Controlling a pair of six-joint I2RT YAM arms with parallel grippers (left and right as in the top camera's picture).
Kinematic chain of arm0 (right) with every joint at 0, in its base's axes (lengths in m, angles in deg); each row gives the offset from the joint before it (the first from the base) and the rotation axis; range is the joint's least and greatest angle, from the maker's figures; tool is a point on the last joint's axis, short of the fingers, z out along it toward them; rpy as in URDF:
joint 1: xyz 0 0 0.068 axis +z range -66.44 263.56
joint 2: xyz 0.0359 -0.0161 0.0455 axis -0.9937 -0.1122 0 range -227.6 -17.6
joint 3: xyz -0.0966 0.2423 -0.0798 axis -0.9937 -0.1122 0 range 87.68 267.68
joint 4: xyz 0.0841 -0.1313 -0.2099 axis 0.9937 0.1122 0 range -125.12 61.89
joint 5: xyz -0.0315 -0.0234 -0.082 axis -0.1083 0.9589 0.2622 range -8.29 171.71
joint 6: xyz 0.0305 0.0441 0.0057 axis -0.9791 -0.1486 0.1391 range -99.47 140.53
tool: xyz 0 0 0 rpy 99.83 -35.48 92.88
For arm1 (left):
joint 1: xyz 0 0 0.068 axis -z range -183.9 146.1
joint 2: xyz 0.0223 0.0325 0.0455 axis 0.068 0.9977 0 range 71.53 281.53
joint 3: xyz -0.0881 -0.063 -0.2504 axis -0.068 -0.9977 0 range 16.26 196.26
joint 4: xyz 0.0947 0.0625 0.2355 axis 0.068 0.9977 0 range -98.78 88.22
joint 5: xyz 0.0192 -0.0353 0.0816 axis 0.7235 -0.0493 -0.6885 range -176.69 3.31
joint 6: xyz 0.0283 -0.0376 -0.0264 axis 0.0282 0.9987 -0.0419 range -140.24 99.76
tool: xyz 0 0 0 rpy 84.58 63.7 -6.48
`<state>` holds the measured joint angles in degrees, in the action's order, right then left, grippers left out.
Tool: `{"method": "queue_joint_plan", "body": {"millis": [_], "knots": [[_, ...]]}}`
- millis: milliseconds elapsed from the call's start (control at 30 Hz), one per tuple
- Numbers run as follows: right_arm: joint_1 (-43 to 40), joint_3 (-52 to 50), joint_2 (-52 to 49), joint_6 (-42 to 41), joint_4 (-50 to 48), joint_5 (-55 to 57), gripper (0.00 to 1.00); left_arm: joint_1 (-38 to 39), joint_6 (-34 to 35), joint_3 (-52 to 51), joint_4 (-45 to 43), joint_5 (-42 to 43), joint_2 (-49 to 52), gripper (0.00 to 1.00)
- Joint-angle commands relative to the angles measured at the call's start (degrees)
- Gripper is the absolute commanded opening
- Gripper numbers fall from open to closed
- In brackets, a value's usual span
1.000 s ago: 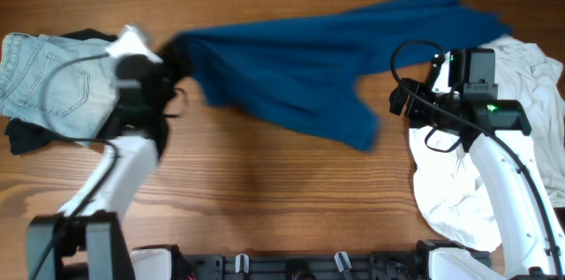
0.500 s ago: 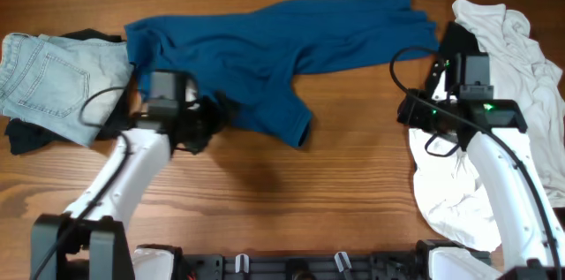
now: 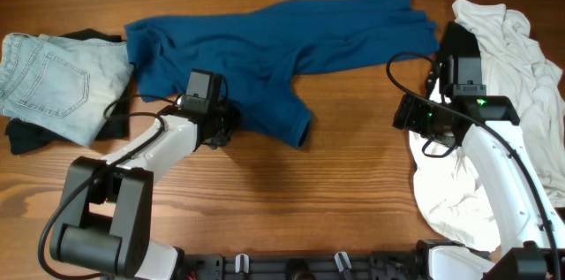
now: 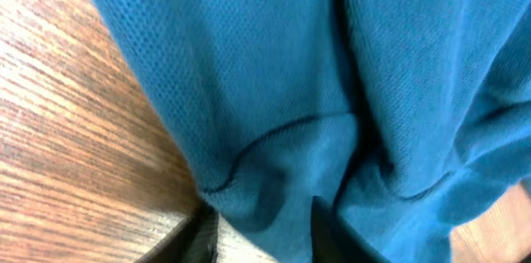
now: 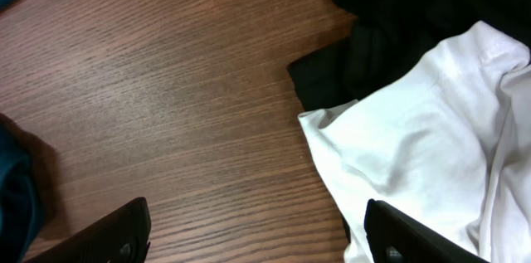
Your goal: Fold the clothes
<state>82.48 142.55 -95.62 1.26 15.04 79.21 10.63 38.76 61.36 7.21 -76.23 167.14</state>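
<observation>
Currently, entries run pincers first, then outward.

- L pincer [image 4: 264, 231]: half-narrowed, with blue cloth bunched between the fingers [image 4: 197, 234]. Reads as holding the blue shirt [image 3: 265, 41] at its lower edge, by the hanging flap. Firmness of the nip can't be told.
- R pincer [image 5: 261, 234]: wide and empty, over bare tabletop [image 3: 335, 183] just off the shirt's R end.
- Blue shirt (landmark): lies crumpled on the tabletop, long axis L–R, ridged throughout, not flat.
- Jeans [image 3: 48, 81]: just off the shirt's L end, atop a dark item.
- White garment [image 3: 512, 59] & black garment [image 5: 415, 14]: beyond the shirt's R end, heaped together.

Step, as judged: flatten the shirt before the 1st fold.

To do it well:
- L to nip a single hem layer, not a wad, & draw it toward the near side, low to the tabletop.
- R to take the shirt's R end for counter-tension; otherwise the cloth prob. drags as a lump.
- Risk: R snagging white/black cloth along w/ the shirt.
</observation>
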Motion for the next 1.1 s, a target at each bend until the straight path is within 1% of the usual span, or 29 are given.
{"method": "queue_joint_plan", "body": {"millis": [0, 33, 67, 133, 233, 267, 333, 400, 433, 500, 533, 567, 633, 667, 733, 833, 900, 933, 967, 1000, 1067], "knots": [[-0.13, -0.28, -0.15, -0.39, 0.04, 1.01, 0.84, 0.22, 0.37, -1.03, 0.59, -2.86, 1.9, 0.08], [-0.13, -0.28, -0.15, -0.39, 0.04, 1.01, 0.83, 0.22, 0.13, -1.03, 1.01, -2.86, 1.9, 0.04], [-0.13, -0.28, -0.15, -0.42, 0.07, 1.01, 0.84, 0.2, -0.5, -1.03, 1.51, -2.86, 1.9, 0.04], [-0.13, -0.28, -0.15, -0.39, 0.07, 1.05, 0.84, 0.11, -4.68, -0.87, 4.2, -2.95, 1.16, 0.04], [-0.13, -0.28, -0.15, -0.52, 0.07, 1.42, 0.84, -2.71, -9.94, -0.66, 15.04, -4.2, -4.24, 0.04], [-0.13, -0.28, -0.15, -2.43, 0.39, 3.32, 0.84, -5.18, -10.67, -0.39, 21.44, -8.09, -8.17, 0.04], [-0.13, -0.28, -0.2, -6.14, 1.84, 8.79, 0.84, -11.13, -11.06, -0.39, 27.89, -15.52, -15.91, 0.04], [-0.15, -0.28, -0.22, -7.04, 2.54, 11.41, 0.84, -18.12, -13.79, -0.39, 28.59, -17.07, -23.04, 0.04], [-0.26, -0.28, -0.22, -8.46, 2.95, 12.26, 0.84, -21.4, -13.73, -0.39, 28.44, -16.92, -25.66, 0.04], [-1.25, -0.28, -0.22, -9.53, 3.34, 12.35, 0.83, -25.14, -13.62, -0.39, 28.5, -16.76, -28.2, 0.04], [-2.14, -0.28, -0.22, -9.75, 3.43, 12.17, 0.83, -26.14, -13.62, -0.42, 28.72, -15.08, -28.5, 0.18], [-2.54, -0.28, -0.22, -9.35, 3.45, 11.89, 0.83, -26.23, -13.64, -0.42, 28.87, -12.83, -28.39, 0.43], [-3.04, -0.28, -0.22, -9.22, 3.5, 11.87, 0.84, -25.97, -13.62, -0.42, 29.9, -7.41, -27.87, 0.76], [-3.02, -0.28, -0.22, -9.22, 3.48, 11.67, 0.83, -25.46, -13.62, -0.42, 30.71, -3.85, -27.58, 0.81], [-3.02, -0.28, -0.22, -9.22, 3.48, 11.5, 0.84, -23.98, -13.62, -0.55, 31.01, -0.15, -27.21, 0.79], [-3.02, -0.28, -0.22, -9.22, 3.48, 11.5, 0.84, -19.67, -13.62, -0.92, 30.77, 0.42, -26.16, 0.74], [-3.02, -0.28, -0.22, -9.2, 3.45, 10.91, 0.84, -15.19, -13.9, -0.92, 28.5, 0.46, -24.35, 0.7], [-3.02, -0.28, -0.22, -9.18, 3.43, 10.14, 0.84, -11.41, -15.91, -0.92, 25.68, 0.61, -22.75, 0.69], [-3.02, -0.28, -0.22, -9.2, 3.43, 9.97, 0.85, -8.35, -18.49, -0.9, 23.61, 0.61, -21.33, 0.69], [-3.02, -0.28, -0.22, -9.18, 3.45, 9.97, 0.85, -5.49, -20.59, -0.9, 22.32, 0.13, -19.58, 0.72], [-3.02, -0.28, -0.22, -8.72, 3.52, 9.97, 0.85, -2.19, -21.07, -0.9, 22.38, -0.26, -15.69, 0.75]]}}
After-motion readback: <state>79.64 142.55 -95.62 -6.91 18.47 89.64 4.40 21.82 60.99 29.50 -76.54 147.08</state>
